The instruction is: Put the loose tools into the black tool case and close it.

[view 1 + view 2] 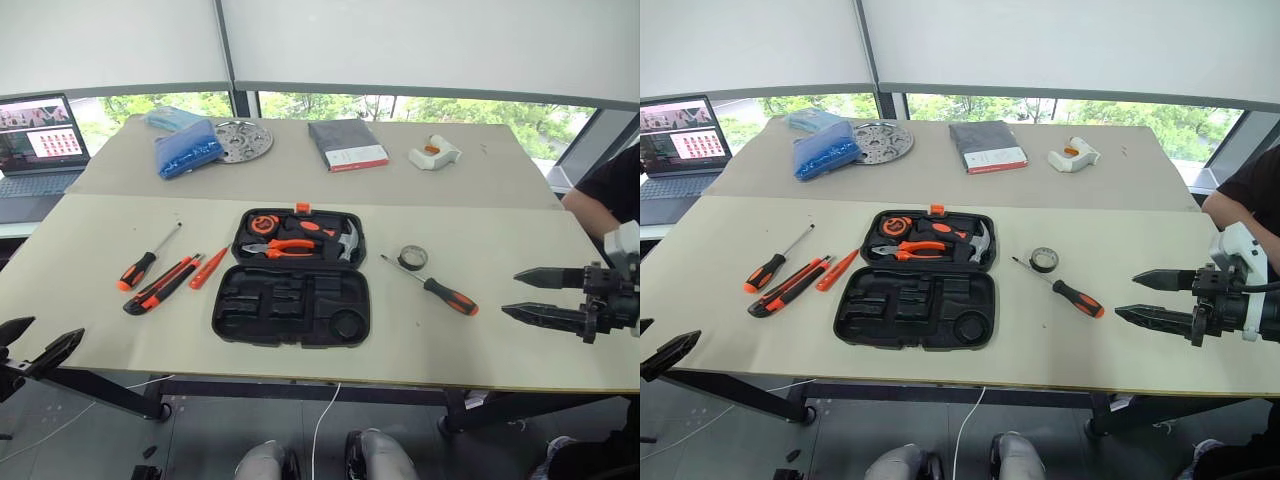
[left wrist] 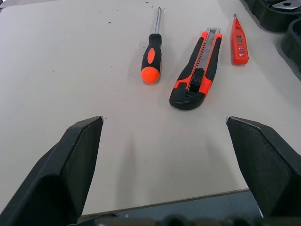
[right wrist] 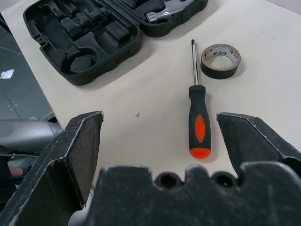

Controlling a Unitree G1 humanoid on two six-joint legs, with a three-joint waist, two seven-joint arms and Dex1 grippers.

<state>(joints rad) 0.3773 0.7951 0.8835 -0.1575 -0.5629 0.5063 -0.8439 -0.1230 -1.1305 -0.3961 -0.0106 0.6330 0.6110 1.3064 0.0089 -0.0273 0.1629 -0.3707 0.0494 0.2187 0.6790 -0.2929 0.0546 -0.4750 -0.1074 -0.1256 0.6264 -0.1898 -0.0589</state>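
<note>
Right claw [image 1: 527, 295] spread, screwdriver [image 1: 436, 288] just left of it

Four loose tools lie on the tabletop [image 1: 480, 350]: two long-shaft screwdrivers, one [image 1: 148, 258] left of the case and one [image 1: 432, 285] right of it; one utility knife [image 1: 160, 284]; one small all-orange voltage tester [image 1: 209, 267]. There is one black tool case [image 1: 292, 303], lying open, and its far half holds one tape measure [image 1: 264, 223], one pair of pliers [image 1: 280, 247] and one hammer [image 1: 345, 240]. One roll of dark tape [image 1: 412, 257] sits right of the case. On the far side are one book [image 1: 347, 144], one blue bag [image 1: 187, 148], one metal disc [image 1: 241, 139], one white glue gun [image 1: 434, 152] and one laptop [image 1: 38, 143].
</note>
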